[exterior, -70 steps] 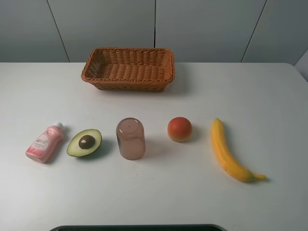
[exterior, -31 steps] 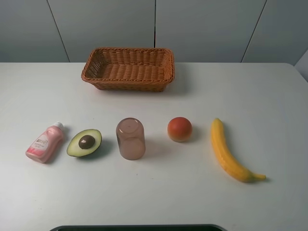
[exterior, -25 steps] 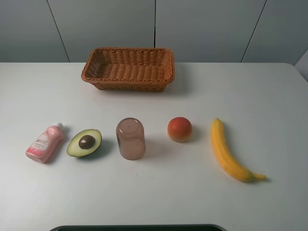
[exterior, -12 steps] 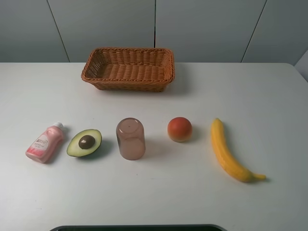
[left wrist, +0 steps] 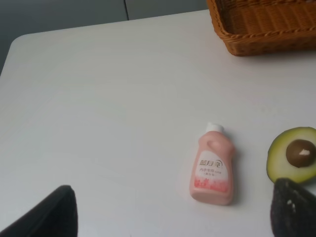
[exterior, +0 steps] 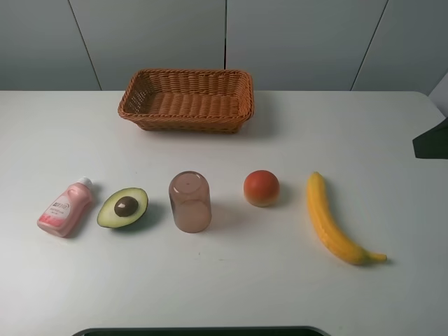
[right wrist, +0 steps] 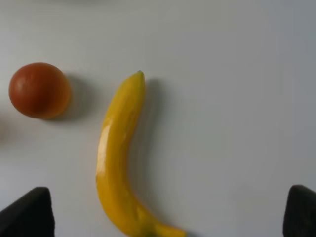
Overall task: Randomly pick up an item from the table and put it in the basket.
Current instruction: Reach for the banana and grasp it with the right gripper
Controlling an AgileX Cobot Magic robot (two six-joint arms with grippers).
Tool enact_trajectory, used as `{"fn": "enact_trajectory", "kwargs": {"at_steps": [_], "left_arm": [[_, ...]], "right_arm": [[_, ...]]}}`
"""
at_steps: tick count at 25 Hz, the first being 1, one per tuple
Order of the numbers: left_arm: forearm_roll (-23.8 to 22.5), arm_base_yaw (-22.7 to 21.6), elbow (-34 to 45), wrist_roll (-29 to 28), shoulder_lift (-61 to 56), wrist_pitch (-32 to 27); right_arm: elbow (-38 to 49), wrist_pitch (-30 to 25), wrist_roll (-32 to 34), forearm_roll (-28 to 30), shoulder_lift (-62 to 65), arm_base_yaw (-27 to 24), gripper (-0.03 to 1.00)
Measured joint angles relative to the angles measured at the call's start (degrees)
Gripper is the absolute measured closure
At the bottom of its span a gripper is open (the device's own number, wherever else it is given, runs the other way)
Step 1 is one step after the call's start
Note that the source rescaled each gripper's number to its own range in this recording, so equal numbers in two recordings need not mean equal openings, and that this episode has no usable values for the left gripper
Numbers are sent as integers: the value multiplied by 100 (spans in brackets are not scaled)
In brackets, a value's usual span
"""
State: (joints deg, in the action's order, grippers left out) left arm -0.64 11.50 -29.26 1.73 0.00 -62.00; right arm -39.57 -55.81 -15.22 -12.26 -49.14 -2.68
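Note:
The yellow banana [exterior: 330, 221] lies on the white table [exterior: 392, 140] at the right, its stem tip toward the front; it also shows in the right wrist view [right wrist: 118, 158]. The brown wicker basket [exterior: 187, 99] stands empty at the back centre. My right gripper [right wrist: 163, 217] is open off to the right of the banana, its fingertips [right wrist: 27, 212] wide apart and holding nothing. A dark part of the right arm [exterior: 432, 140] shows at the right edge. My left gripper [left wrist: 173, 217] is open and empty above the table's left side.
A pink bottle [exterior: 65, 207] lies at the left, also in the left wrist view [left wrist: 212, 170]. Beside it are a halved avocado [exterior: 123, 207], an upturned translucent brown cup [exterior: 190, 201] and a round orange-red fruit [exterior: 261, 187], all in a row.
A dark part of the right arm has come into the exterior view at the right edge. The items on the table have not moved.

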Motion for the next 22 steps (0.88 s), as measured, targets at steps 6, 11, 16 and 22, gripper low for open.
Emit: {"fn": "enact_trajectory", "kwargs": {"at_steps": [6,11,16,22], "left_arm": [[0,0,0,0,0,0],[0,0,0,0,0,0],[0,0,0,0,0,0],[0,0,0,0,0,0]], "right_arm": [[-3,167,-113,-219,-1201,199,-3],[-3,679,87,-171,-2004,912,-3],[-3,1105,414,5,-2895,1481,-3],[-12,1465,498,67,-4063,1540,-3]]}}
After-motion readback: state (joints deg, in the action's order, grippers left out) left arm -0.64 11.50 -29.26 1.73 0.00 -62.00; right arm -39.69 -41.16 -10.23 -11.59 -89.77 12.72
